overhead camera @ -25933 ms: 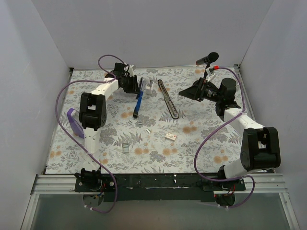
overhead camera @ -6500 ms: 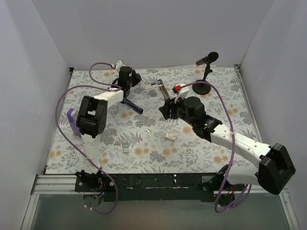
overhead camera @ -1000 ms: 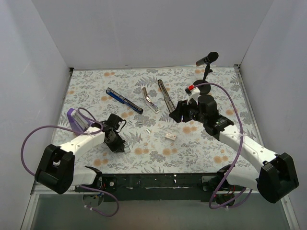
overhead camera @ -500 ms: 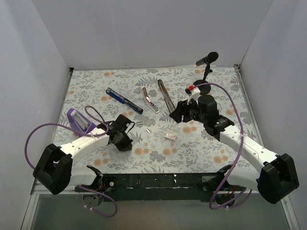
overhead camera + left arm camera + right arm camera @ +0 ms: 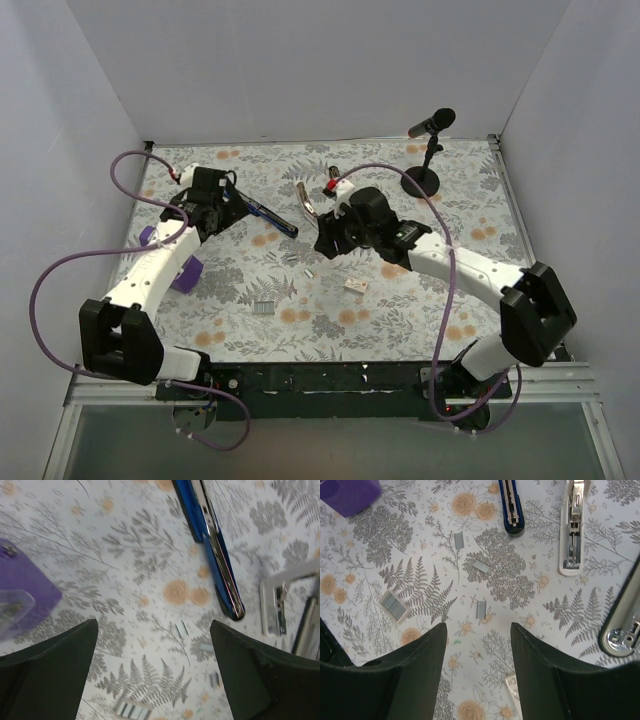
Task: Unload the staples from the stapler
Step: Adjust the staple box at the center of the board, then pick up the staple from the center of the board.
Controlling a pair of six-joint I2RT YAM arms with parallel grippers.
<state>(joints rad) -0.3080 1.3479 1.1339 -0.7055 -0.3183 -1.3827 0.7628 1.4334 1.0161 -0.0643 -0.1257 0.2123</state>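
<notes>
Staplers lying open, far centre of mat [image 5: 440, 300]: blue one, white-and-silver one [image 5: 571, 527] to its right. Staples [image 5: 395, 606] loose on mat, nearer. Left gripper [image 5: 152, 625] and right gripper [image 5: 477, 626] spread, empty. Purple block [image 5: 25, 590] left, contents unclear

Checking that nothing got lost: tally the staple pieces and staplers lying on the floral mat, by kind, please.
Small staple strips: 3
Wide staple block: 1
Opened staplers: 3
Total: 7
</notes>
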